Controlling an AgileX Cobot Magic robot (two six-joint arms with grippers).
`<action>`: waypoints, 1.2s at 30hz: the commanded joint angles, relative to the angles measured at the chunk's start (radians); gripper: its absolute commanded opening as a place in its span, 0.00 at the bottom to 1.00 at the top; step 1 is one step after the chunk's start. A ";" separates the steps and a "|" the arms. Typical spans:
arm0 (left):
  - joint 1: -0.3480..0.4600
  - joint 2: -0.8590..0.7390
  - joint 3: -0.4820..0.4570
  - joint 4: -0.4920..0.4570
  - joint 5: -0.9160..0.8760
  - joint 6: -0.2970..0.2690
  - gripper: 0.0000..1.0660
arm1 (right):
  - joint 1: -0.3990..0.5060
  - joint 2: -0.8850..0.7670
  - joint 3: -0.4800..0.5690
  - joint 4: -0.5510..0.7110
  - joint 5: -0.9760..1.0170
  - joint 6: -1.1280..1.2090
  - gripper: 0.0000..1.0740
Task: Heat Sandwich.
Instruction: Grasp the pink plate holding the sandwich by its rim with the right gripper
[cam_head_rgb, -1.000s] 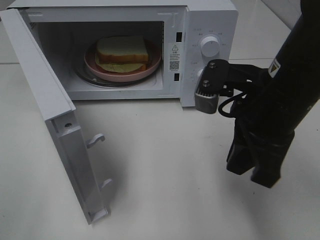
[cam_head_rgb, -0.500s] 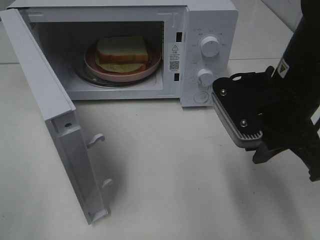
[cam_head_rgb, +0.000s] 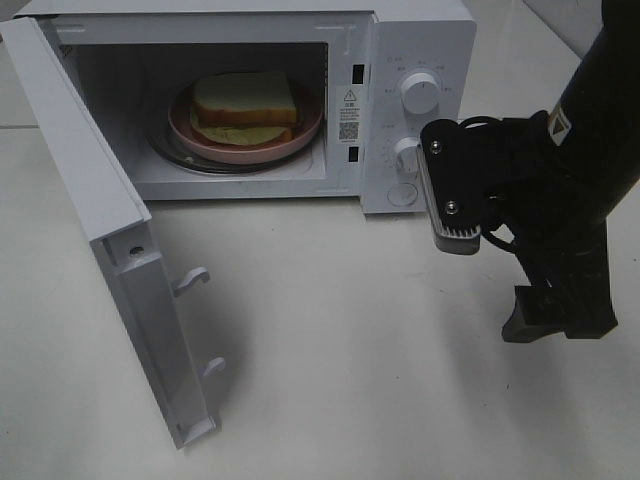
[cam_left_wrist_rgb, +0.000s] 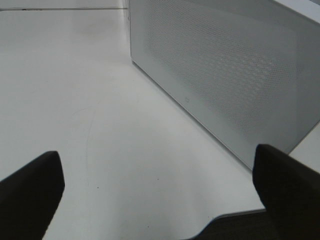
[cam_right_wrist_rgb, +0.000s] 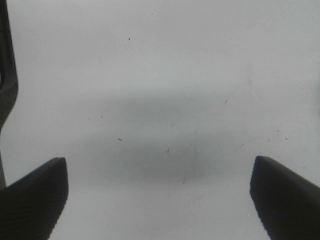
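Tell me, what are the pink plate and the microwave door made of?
The pink plate looks like smooth plastic or glazed ceramic: even colour, soft sheen; I can't tell which. The microwave door looks like matte white hard plastic, perhaps over metal, judging by its moulded hook latches.

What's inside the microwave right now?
A sandwich sits on a round pink plate, which rests on the glass turntable. The sandwich covers the plate's middle, and the plate hides most of the turntable.
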 joint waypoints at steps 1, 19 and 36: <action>0.002 -0.006 0.002 -0.002 -0.012 0.000 0.91 | 0.002 -0.003 -0.007 -0.003 -0.025 0.004 0.90; 0.002 -0.006 0.002 -0.002 -0.012 0.000 0.91 | 0.004 0.003 -0.007 0.008 -0.219 -0.183 0.86; 0.002 -0.006 0.002 -0.002 -0.012 0.000 0.91 | 0.063 0.180 -0.177 0.000 -0.280 -0.224 0.83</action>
